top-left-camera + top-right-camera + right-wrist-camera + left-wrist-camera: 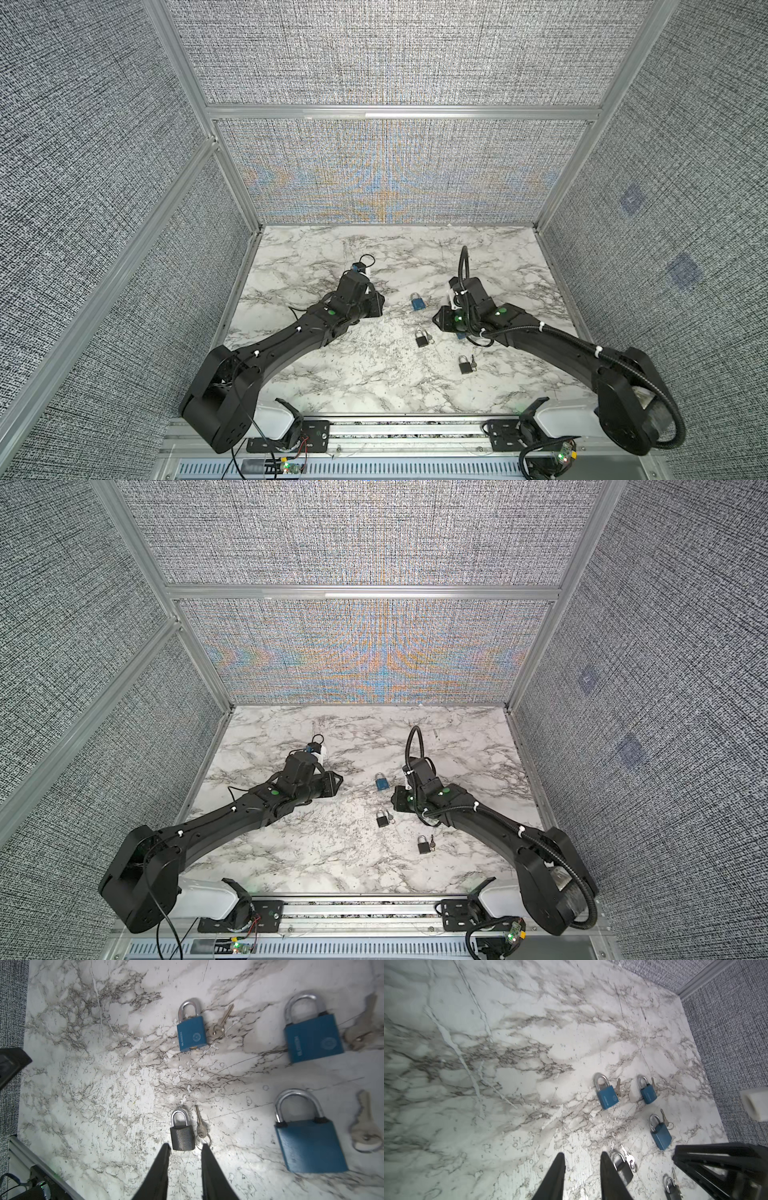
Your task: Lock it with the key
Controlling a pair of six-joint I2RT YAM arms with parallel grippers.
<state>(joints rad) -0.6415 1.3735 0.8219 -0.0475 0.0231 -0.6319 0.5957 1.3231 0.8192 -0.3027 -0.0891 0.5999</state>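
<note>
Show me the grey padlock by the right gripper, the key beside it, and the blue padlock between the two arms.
grey padlock point(182, 1138), right wrist view, middle of its body.
key point(200, 1129), right wrist view, its head.
blue padlock point(417, 304), a top view, its body.

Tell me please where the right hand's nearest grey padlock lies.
In the right wrist view, the grey padlock lies just ahead of the right hand, key beside it.

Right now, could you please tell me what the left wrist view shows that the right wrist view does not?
Only the left wrist view: a second grey padlock with its key. Both: the left gripper, jaws apart and empty; the right gripper, jaws apart, pointing toward the nearer grey padlock; three blue padlocks, each beside a key, that nearer grey padlock, and the marble table.
</note>
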